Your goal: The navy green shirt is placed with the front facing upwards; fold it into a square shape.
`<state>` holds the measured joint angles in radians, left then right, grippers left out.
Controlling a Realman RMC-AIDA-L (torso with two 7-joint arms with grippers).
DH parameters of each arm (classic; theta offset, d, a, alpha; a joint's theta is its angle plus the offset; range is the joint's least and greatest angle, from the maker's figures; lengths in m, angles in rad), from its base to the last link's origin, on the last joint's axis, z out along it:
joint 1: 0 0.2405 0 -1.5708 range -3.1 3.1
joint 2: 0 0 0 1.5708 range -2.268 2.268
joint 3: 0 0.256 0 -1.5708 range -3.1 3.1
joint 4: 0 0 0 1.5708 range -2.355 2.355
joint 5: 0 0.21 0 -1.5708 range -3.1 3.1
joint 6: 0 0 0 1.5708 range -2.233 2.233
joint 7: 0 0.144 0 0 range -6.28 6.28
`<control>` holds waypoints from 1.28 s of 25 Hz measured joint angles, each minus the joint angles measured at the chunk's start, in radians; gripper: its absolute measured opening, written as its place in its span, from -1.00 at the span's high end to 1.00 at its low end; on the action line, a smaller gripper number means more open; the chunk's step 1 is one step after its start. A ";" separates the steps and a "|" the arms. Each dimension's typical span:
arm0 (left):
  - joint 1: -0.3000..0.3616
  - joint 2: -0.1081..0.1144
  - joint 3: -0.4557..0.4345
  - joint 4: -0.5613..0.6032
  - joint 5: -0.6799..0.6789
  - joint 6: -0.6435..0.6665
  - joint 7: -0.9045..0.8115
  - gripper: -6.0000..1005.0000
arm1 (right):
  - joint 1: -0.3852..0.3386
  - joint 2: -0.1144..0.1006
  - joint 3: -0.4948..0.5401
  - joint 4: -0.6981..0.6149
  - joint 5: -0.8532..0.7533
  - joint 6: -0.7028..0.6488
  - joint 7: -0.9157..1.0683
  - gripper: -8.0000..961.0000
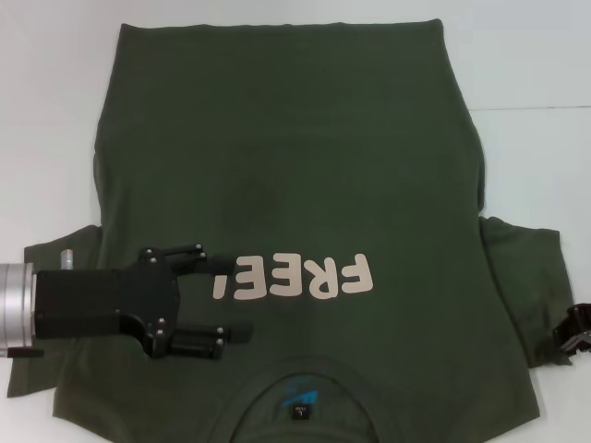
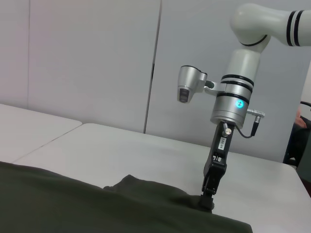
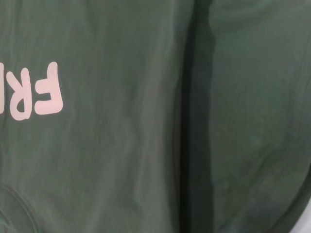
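Observation:
The navy green shirt (image 1: 295, 166) lies flat, front up, on the white table (image 1: 517, 55), collar and blue label (image 1: 300, 399) nearest me. Pink "FREE!" lettering (image 1: 295, 277) crosses the chest. My left gripper (image 1: 238, 297) hovers open over the chest's left part, fingers pointing toward the lettering, nothing between them. At the frame's right edge, my right gripper (image 1: 574, 330) is at the rim of the right sleeve (image 1: 526, 277). In the left wrist view the right gripper (image 2: 209, 198) stands tip-down on the sleeve cloth (image 2: 146, 191). The right wrist view shows the shirt (image 3: 146, 121) and its lettering (image 3: 41, 92).
Bare white table (image 2: 146, 145) surrounds the shirt at the far side and on both sides. The left sleeve (image 1: 55, 254) spreads out under my left arm. A pale wall (image 2: 97, 58) rises behind the table.

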<state>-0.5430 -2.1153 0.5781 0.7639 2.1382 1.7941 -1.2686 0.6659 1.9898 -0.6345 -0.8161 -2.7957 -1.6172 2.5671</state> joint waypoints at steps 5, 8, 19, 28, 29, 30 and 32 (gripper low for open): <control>-0.001 0.000 0.000 0.000 -0.001 -0.007 0.001 -0.77 | 0.004 0.001 -0.010 0.000 -0.001 0.005 0.001 0.77; -0.003 0.000 0.000 0.000 -0.003 -0.007 0.001 -0.77 | 0.004 0.001 -0.010 0.000 -0.001 0.011 -0.001 0.93; -0.009 -0.002 -0.002 -0.001 -0.009 -0.012 -0.002 -0.77 | -0.020 -0.048 -0.025 -0.008 -0.002 0.062 -0.005 0.94; -0.011 -0.010 -0.010 -0.002 -0.019 -0.015 -0.005 -0.77 | -0.018 -0.071 -0.026 -0.012 -0.064 0.160 -0.003 0.94; -0.011 -0.011 -0.010 -0.002 -0.021 -0.015 -0.005 -0.77 | -0.014 -0.071 -0.027 -0.012 -0.077 0.170 -0.001 0.94; -0.011 -0.013 -0.010 -0.002 -0.022 -0.016 -0.006 -0.77 | -0.011 -0.071 -0.027 -0.013 -0.090 0.180 0.000 0.94; -0.011 -0.015 -0.011 -0.002 -0.023 -0.016 -0.006 -0.77 | -0.005 -0.069 -0.027 -0.013 -0.109 0.197 0.000 0.94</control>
<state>-0.5538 -2.1307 0.5674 0.7623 2.1150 1.7781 -1.2750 0.6614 1.9211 -0.6613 -0.8288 -2.9045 -1.4205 2.5672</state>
